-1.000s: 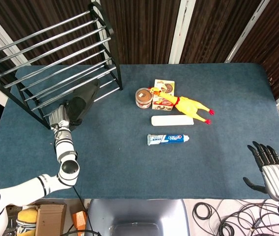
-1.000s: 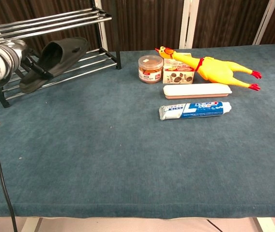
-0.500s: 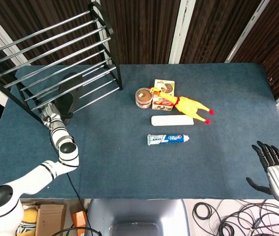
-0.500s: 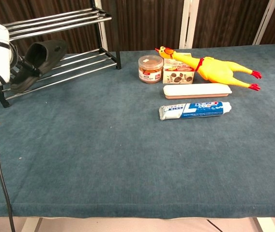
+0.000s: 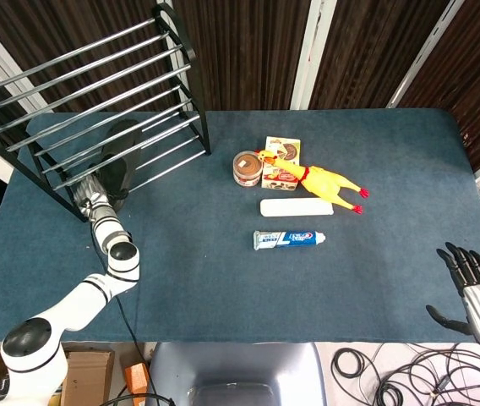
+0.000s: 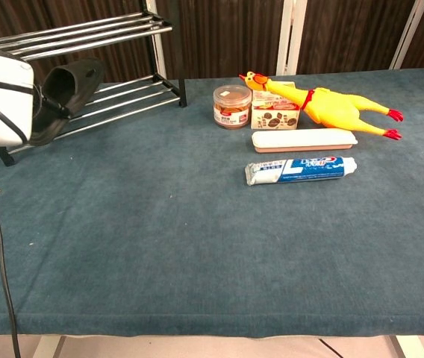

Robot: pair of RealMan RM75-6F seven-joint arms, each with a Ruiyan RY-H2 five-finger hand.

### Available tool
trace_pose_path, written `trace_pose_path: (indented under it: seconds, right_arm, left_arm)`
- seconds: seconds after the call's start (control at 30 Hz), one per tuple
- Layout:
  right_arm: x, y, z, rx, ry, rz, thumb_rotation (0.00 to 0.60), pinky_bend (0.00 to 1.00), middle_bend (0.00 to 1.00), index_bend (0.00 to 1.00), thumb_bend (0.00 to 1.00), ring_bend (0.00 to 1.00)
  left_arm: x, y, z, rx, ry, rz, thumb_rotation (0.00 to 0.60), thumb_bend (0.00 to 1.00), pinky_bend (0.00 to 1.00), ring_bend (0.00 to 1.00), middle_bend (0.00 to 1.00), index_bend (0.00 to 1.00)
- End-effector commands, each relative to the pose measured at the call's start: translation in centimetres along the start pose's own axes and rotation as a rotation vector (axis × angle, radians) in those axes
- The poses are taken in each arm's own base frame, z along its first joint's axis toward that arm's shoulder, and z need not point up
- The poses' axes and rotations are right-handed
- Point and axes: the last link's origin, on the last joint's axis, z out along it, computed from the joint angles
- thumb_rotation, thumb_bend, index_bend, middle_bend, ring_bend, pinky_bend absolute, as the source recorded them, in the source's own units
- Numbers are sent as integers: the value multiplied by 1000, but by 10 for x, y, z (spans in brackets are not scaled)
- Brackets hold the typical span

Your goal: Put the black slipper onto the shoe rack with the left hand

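Blue table (image 5: 181, 279), one black slipper (image 5: 120, 161)

On our table we count one black slipper (image 5: 120, 161), one shoe rack (image 5: 88, 101), one rubber chicken (image 5: 320, 180), one toothpaste tube (image 5: 289, 239), one jar (image 5: 248, 168), one small box (image 5: 281, 165) and one white case (image 5: 297, 206).
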Motion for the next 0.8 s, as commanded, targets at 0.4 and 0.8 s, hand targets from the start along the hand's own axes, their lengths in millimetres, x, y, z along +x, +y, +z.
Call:
trace_pose_path:
  seconds: [0.4,0.8]
  right_arm:
    - [3,3,-2,-5,2,6,600,0,0,0,148,0]
    - [4,5,-4,-8,4,10,600,0,0,0,148,0]
  left_arm:
    - [-15,7,3,-81,-35,-26,479,305,426,213,214,0]
    - [-16,10,4,-125,-1,18,364,266,303,131,138,0]
